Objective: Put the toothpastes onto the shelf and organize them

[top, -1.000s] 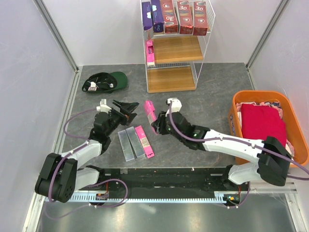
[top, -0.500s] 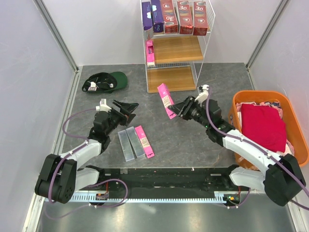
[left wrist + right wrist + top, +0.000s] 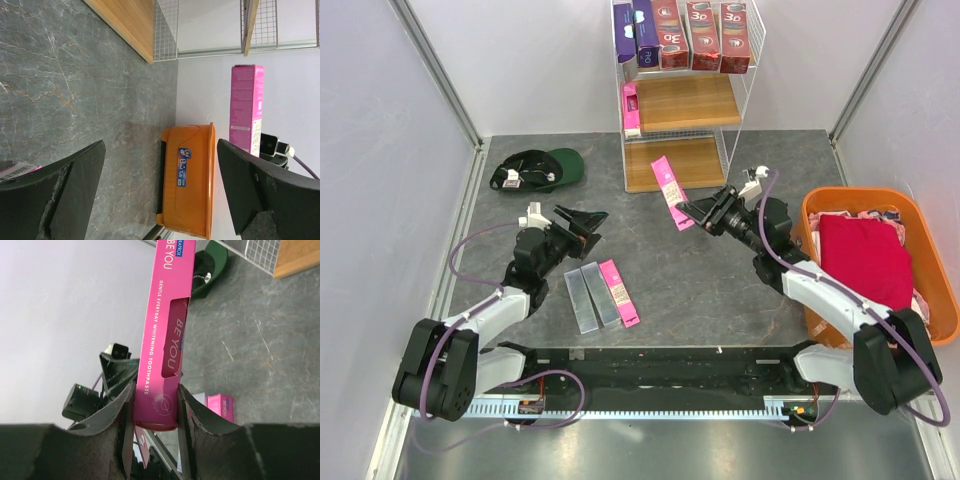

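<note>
My right gripper [image 3: 698, 213] is shut on a bright pink toothpaste carton [image 3: 671, 193] and holds it in the air in front of the white wire shelf [image 3: 734, 150]; in the right wrist view the carton [image 3: 165, 340] sits clamped between my fingers [image 3: 123, 405]. The shelf's top board holds purple [image 3: 642, 35] and dark red "3D" cartons [image 3: 704, 35]; a pink carton [image 3: 631, 108] lies on the middle board. Two silver-grey cartons [image 3: 586, 296] and a pink one [image 3: 619, 292] lie on the table. My left gripper [image 3: 582, 224] is open and empty above them.
An orange basket [image 3: 820, 215] with red cloth stands at the right; it also shows in the left wrist view [image 3: 190, 180]. A green cap [image 3: 538, 169] lies at the back left. Grey walls enclose the table.
My right gripper has carried the pink carton up off the table, right and back toward the shelf. The left arm has not moved.
</note>
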Action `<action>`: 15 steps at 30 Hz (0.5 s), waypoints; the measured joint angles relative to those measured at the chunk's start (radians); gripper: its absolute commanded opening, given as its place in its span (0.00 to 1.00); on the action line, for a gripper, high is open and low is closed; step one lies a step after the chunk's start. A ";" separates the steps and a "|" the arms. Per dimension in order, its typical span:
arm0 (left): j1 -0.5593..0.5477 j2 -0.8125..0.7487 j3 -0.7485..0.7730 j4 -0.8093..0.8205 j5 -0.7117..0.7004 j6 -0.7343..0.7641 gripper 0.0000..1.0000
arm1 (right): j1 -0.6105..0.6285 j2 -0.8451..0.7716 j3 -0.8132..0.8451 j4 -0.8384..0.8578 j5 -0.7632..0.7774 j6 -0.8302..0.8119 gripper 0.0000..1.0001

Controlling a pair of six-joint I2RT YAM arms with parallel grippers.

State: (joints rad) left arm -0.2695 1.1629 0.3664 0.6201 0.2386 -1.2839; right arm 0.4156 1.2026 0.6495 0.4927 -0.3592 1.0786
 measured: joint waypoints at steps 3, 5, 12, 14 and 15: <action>0.000 0.001 0.001 -0.001 0.000 0.001 1.00 | -0.001 0.059 0.037 0.039 0.001 0.019 0.22; 0.000 0.003 0.001 -0.001 0.000 0.001 1.00 | -0.001 0.108 0.070 0.076 0.002 0.035 0.22; 0.000 0.007 0.001 -0.001 0.001 0.002 1.00 | -0.004 0.244 0.199 0.165 0.014 0.082 0.22; 0.000 0.007 0.001 -0.001 0.002 0.002 1.00 | -0.006 0.270 0.232 0.183 0.021 0.088 0.22; 0.000 0.007 0.001 -0.001 0.003 0.002 1.00 | -0.006 0.282 0.246 0.190 0.025 0.089 0.22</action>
State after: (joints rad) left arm -0.2695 1.1698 0.3676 0.6189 0.2413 -1.2823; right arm 0.4091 1.4849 0.8955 0.6827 -0.3344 1.1679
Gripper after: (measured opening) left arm 0.995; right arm 0.411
